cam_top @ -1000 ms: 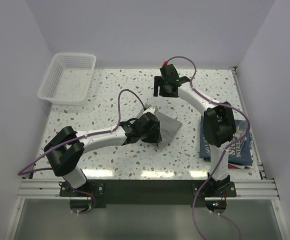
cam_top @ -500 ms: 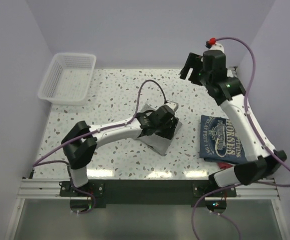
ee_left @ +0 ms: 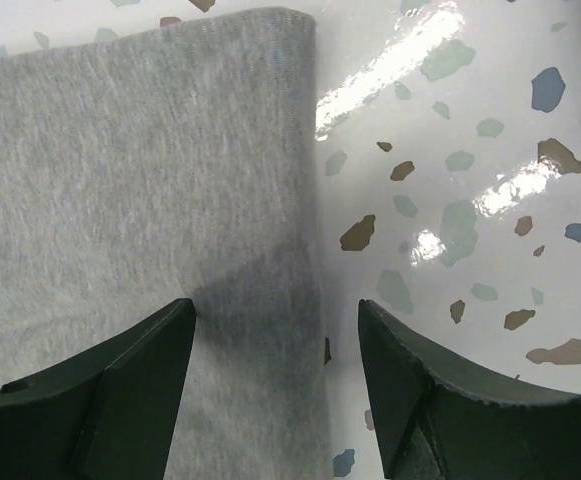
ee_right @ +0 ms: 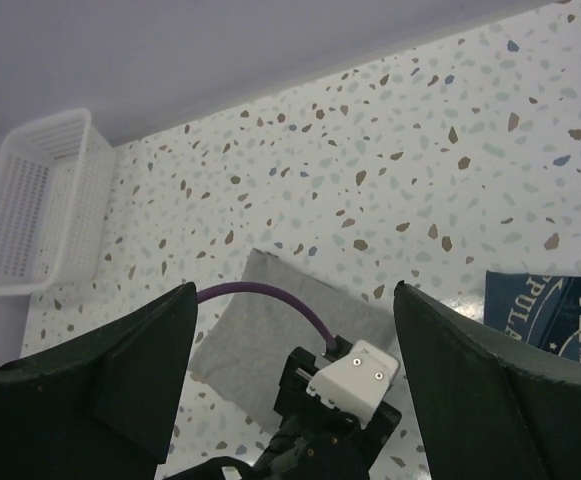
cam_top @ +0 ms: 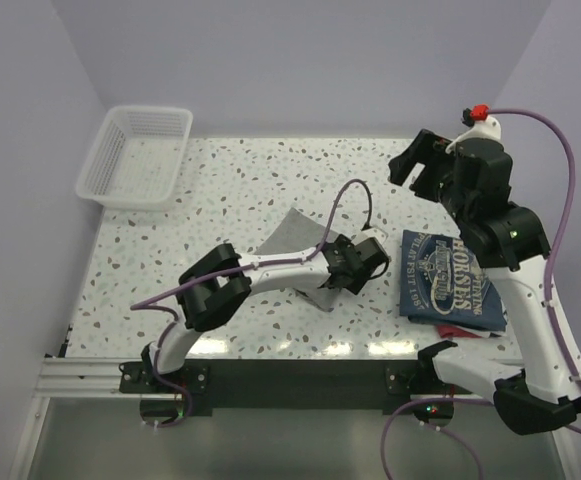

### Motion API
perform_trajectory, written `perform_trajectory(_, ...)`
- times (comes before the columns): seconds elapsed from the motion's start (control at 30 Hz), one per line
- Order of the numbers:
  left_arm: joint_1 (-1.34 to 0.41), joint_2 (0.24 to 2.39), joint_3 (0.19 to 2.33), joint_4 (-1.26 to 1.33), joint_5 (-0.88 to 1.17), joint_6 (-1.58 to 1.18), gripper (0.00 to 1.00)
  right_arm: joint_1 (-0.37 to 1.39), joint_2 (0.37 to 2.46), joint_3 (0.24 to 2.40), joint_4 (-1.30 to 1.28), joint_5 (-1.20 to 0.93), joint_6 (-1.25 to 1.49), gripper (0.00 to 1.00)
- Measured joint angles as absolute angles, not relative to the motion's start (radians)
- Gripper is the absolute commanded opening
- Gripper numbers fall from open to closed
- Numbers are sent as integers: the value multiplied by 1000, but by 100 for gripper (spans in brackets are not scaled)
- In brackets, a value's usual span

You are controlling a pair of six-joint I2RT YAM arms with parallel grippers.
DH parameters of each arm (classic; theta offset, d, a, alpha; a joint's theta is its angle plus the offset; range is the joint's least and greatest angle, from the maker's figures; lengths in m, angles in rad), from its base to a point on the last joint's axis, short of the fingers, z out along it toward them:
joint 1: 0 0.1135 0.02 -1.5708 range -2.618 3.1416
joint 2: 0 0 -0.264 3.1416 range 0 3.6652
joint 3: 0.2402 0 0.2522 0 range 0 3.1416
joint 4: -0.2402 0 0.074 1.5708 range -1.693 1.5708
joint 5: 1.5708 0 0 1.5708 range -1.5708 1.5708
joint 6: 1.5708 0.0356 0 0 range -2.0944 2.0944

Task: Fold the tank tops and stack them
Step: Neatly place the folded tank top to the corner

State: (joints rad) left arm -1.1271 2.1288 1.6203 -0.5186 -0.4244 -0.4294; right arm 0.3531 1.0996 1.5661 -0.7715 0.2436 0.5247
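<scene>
Two folded piles so far: grey tank top (cam_top: 295, 245) mid-table, navy top (cam_top: 452, 280) near right with a red one (cam_top: 450, 332) peeking out underneath. Left gripper (ee_left: 275, 305) hovers over the grey's right edge, jaws apart, empty; right gripper (cam_top: 422, 168) hangs high, also spread. Stacking seems next, so grab that edge and carry it right onto the navy

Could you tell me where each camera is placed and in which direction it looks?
Top external: above and behind the bases, looking down on the table; left arm and right arm show.
Left wrist: close over the grey top, looking down at its edge; the open left gripper shows.
Right wrist: high up, looking down toward the basket; the open right gripper frames the left arm.
Shared: all three show the grey top.
</scene>
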Motion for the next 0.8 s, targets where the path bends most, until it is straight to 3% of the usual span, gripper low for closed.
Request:
perform_trajectory(0.23,-1174,2158,1676,-569,-544,-425,71,353,1099,1517,-802,226,532,83)
perform_trajectory(0.53,-1172,2210,1682,-569,-624,-413,61,353,1068,1516,-801,206,539,82)
perform_trajectory(0.67,-1173,2235,1683,-553,-653,-398,44,353,1049,1516,-802,190,540,82)
perform_trajectory(0.77,-1174,2249,1685,-538,-664,-384,24,353,1038,1516,-807,187,540,82)
perform_trajectory(0.8,-1174,2254,1688,-537,-667,-381,11,353,1034,1516,-810,187,540,82)
